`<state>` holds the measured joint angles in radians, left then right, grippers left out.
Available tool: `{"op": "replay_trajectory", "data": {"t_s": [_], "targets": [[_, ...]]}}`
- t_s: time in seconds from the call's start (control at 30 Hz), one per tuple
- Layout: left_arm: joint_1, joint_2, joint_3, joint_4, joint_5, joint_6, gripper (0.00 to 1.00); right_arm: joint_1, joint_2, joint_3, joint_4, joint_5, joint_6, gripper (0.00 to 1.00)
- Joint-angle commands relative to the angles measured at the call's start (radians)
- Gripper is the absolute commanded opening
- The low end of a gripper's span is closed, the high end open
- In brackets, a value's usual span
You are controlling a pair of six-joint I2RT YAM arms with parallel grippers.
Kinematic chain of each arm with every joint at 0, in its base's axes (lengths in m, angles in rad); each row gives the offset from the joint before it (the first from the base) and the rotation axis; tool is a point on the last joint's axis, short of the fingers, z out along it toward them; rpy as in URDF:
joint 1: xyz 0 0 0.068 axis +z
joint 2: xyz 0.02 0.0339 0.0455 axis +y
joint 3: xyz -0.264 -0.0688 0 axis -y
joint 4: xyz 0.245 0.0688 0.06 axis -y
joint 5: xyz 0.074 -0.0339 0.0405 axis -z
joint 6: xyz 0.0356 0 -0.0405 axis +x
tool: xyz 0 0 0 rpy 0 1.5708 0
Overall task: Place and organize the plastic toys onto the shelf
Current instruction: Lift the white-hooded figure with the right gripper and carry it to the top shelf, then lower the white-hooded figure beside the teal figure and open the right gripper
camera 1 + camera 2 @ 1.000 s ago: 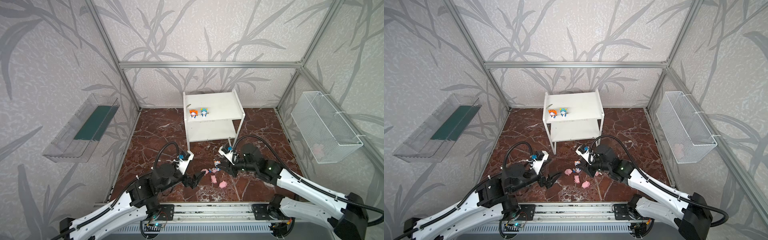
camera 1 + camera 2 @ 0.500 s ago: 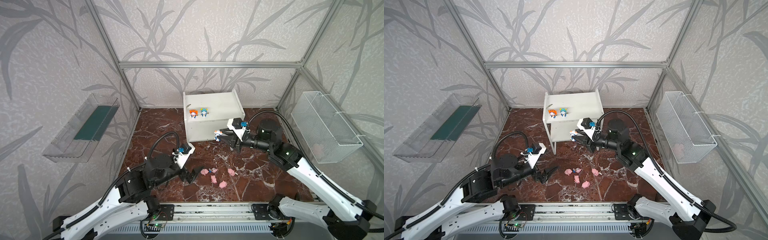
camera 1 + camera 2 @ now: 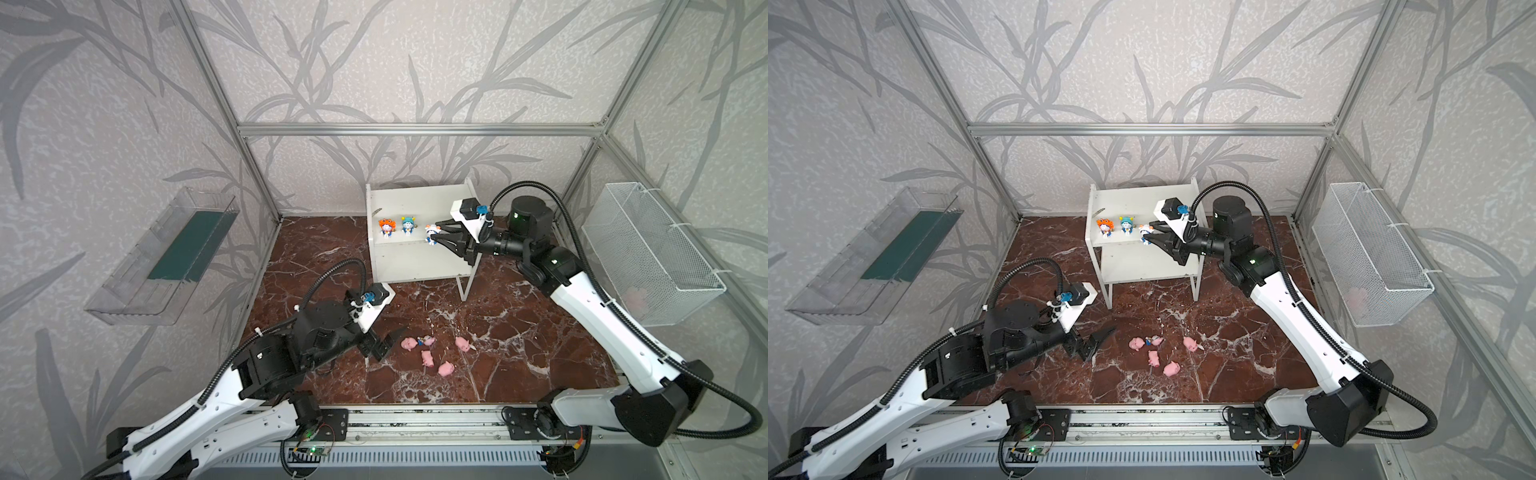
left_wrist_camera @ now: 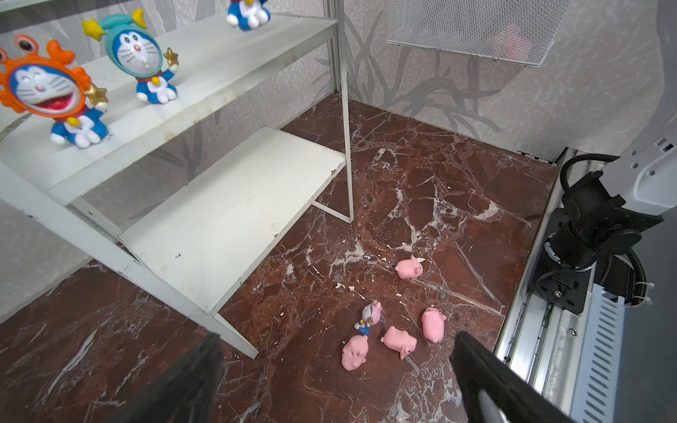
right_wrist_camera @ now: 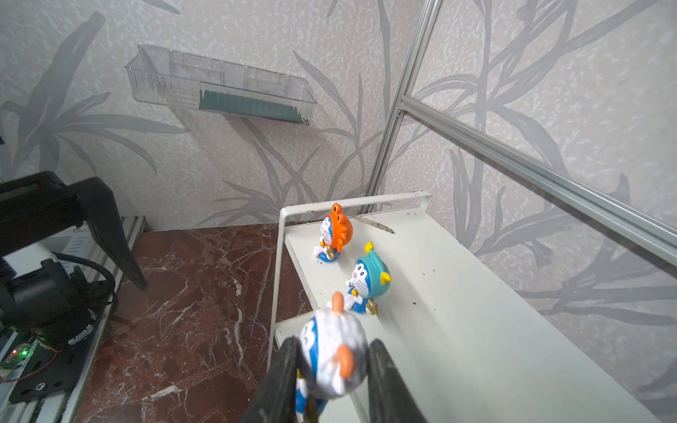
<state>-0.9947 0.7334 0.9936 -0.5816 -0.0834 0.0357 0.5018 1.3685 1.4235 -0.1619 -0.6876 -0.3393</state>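
**Shelf** (image 3: 424, 203): white, two boards, set at the far middle of the marble floor (image 3: 519, 332). Risk judged: it could be knocked by the right arm, which reaches in across its right side panel. The two standing figurines would then be toppled.

**Right gripper** (image 3: 434, 233): clamped on the white-hooded figurine (image 5: 333, 360), which is held at the near edge of the top board. Risk judged: if it is let go this close to the edge, or while tilted, the toy could be tipped off to the floor. The teal one beside it could also be brushed.

**Left gripper** (image 3: 388, 343): jaws wide apart, nothing held, high over the floor just left of the loose toys. Little risk is seen here.

**White-hooded figurine**: its round head is pinched between the two fingers (image 5: 285, 370), with the body hanging below the tips. Whether the feet touch the board cannot be told.

**Teal-hooded figurine** (image 3: 408, 225) and **orange-hooded figurine** (image 3: 386, 227): upright on the top board, to the left of the held toy, in a row.

**Four pink pigs** (image 3: 446, 368) and **pink-hooded figurine** (image 4: 368, 316): scattered on the near floor, the figurine lying on its side.
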Motion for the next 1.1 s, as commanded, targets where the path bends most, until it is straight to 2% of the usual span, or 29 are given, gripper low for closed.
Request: {"op": "replay_trajectory", "data": {"t_s": [0.0,0.53,1.07], "targets": [[-0.004,-0.003,0.020,-0.028,-0.024,0.054,0.99,-0.012,0.026,0.038,0.029,-0.055,-0.051,0.19],[-0.002,-0.003,-0.013,0.013,-0.021,0.114,0.99,-0.046,0.100,0.052,0.082,0.028,-0.063,0.19],[0.000,-0.047,-0.061,0.028,-0.026,0.115,0.99,-0.059,0.123,0.041,0.095,0.114,-0.091,0.21]]}}
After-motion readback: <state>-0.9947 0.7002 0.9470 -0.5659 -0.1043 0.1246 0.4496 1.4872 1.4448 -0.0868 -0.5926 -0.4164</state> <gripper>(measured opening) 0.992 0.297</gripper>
